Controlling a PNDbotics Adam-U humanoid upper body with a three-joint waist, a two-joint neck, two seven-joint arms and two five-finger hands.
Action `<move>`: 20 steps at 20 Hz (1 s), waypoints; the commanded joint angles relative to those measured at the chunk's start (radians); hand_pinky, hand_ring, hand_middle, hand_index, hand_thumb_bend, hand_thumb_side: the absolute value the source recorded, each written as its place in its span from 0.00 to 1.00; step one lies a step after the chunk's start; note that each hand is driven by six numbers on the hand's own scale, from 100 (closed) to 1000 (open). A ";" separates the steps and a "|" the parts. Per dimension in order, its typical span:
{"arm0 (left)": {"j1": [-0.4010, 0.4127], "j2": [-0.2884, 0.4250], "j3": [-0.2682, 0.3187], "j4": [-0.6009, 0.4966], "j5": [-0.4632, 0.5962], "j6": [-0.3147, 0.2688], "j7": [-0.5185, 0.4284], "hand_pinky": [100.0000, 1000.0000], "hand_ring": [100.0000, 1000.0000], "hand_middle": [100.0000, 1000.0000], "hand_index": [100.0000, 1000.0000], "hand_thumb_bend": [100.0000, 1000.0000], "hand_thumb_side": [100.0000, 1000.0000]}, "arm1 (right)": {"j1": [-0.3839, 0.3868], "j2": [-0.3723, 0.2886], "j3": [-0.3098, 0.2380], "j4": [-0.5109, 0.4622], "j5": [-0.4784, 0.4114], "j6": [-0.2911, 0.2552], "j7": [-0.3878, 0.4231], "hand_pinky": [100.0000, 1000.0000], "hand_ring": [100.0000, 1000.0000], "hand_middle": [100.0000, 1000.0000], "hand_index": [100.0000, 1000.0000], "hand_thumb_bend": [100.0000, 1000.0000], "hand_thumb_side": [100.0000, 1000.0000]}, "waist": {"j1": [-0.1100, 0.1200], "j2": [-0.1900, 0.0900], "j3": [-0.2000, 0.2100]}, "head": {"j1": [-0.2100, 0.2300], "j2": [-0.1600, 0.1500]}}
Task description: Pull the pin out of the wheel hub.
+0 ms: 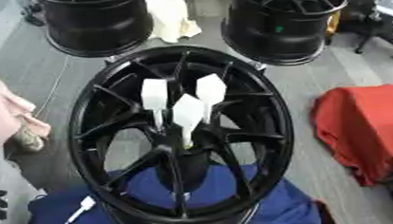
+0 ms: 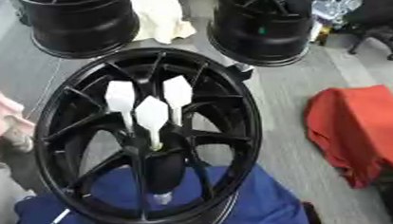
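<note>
Standing in the wheel hub (image 1: pixel 181 133): three white pins (image 1: pixel 187 115).

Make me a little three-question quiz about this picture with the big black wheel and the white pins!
1. True or false: three white pins stand in the middle of the near black wheel.
2. What colour is the cloth under that wheel? A) red B) blue C) yellow
3. Fill in: a loose white pin lies on the cloth at the wheel's lower ____ side.

Key:
1. True; their flat white heads point up from the hub.
2. B; the red cloth lies apart on the floor to the right.
3. Left.

A robot hand shows at the top right of the right eye view.
</note>
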 commanded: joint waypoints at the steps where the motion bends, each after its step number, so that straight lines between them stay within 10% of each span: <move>1: -0.008 0.033 -0.002 -0.022 -0.003 -0.047 -0.054 0.71 0.48 0.52 0.74 0.13 0.76 | -0.054 0.005 0.035 0.001 0.000 0.021 0.103 0.79 0.80 0.82 0.94 0.33 0.38 | 0.003 -0.014 0.002 | -0.005 -0.010; 20: -0.030 0.022 -0.006 -0.042 -0.007 -0.040 -0.072 0.71 0.48 0.52 0.74 0.13 0.76 | -0.241 0.241 0.205 0.248 0.116 -0.029 0.274 0.82 0.88 0.86 0.96 0.41 0.33 | 0.005 0.002 0.022 | -0.025 -0.030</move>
